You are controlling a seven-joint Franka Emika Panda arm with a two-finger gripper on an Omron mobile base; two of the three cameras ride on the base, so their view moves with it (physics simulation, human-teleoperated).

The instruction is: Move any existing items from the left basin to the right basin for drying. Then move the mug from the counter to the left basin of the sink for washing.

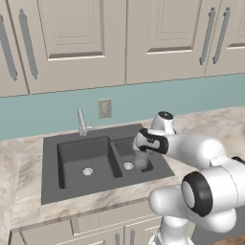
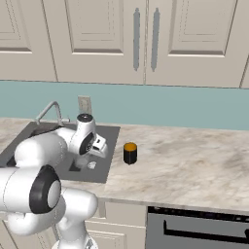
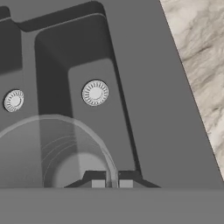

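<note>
Hand view: the glass tumbler (image 3: 65,148) hangs directly below the gripper (image 3: 112,183), its rim pinched between the closed tips, one inside the wall and one outside. It sits upright over the right basin (image 3: 87,65), with that well's drain (image 3: 95,92) just ahead, so the coming move is, I judge, straight down. The left base view shows the tumbler low in the narrower well, the wider left basin (image 1: 83,158) beside it. The mug (image 2: 130,153) stands on the counter (image 2: 194,160), to the right of the sink (image 1: 50,167).
</note>
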